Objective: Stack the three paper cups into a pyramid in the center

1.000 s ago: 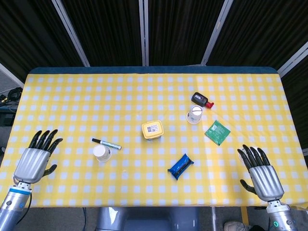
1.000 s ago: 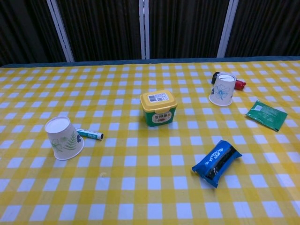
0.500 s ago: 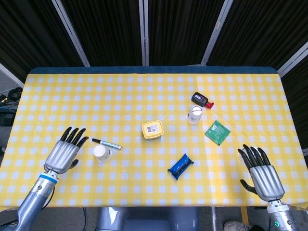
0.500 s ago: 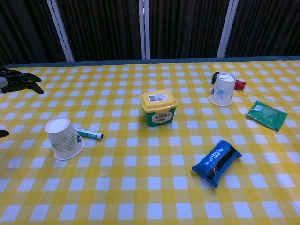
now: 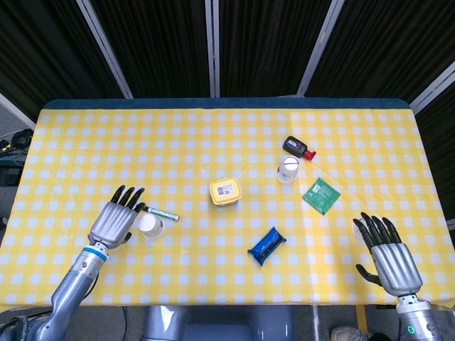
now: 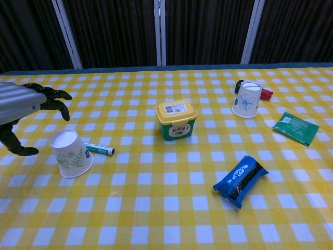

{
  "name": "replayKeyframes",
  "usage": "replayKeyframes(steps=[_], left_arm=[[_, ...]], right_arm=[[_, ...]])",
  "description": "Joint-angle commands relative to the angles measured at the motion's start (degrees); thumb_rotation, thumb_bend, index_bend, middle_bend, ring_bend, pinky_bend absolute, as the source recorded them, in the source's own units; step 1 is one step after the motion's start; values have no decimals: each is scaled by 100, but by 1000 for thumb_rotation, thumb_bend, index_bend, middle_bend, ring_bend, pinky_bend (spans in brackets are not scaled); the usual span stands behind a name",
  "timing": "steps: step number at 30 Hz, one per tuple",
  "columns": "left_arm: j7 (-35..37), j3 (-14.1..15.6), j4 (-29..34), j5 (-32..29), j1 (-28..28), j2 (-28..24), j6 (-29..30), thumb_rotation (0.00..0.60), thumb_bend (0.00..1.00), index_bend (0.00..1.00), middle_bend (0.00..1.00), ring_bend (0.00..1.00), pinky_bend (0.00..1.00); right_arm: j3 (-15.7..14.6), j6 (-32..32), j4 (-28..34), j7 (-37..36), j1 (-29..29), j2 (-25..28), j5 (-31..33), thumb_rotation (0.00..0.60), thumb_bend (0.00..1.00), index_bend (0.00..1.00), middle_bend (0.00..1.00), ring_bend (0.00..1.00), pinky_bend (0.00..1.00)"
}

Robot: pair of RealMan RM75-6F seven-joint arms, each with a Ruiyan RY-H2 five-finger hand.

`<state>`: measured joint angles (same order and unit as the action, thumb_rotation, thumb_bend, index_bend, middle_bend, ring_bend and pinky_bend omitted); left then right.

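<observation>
Two upside-down paper cups show clearly; a third is partly hidden under my right hand. One cup with a green leaf print (image 5: 151, 226) (image 6: 71, 153) stands at the left front. Another, with a blue flower print (image 5: 287, 169) (image 6: 247, 99), stands right of centre towards the back. My left hand (image 5: 114, 220) (image 6: 23, 104) hovers just left of the leaf cup, fingers spread and holding nothing. My right hand (image 5: 387, 256) is open near the table's front right corner, far from the other two cups, and is outside the chest view.
A yellow lidded tub (image 5: 225, 191) (image 6: 176, 120) sits at the centre. A marker (image 5: 160, 212) (image 6: 99, 149) lies beside the leaf cup. A blue packet (image 5: 266, 245), a green packet (image 5: 320, 195) and a black-and-red object (image 5: 297, 148) lie on the right half.
My left hand has moved right, from the table's left edge to just beside the leaf cup. The right hand has barely shifted. Nothing on the table has moved.
</observation>
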<state>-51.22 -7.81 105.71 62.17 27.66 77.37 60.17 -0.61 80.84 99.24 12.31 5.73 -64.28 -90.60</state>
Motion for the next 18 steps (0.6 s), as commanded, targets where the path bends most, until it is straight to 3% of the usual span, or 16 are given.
replayKeyframes(steps=[1,9,18], left_arm=[[-147,-10,10,-181,142,115,7,600,255,252,0,0,0],[-399,32,-19,-531,380,287,82,600,256,264,0,0,0],[-493,150,-34,-710,525,397,226,600,272,432,0,0,0]], right_arm=[[2,-11,-2,-24,4,7,13,600,119,41,0,0,0],[4,-4,5,-69,6,28,9,600,119,41,0,0,0],[3,-10,4,-75,8,27,16,600,119,41,0,0,0]])
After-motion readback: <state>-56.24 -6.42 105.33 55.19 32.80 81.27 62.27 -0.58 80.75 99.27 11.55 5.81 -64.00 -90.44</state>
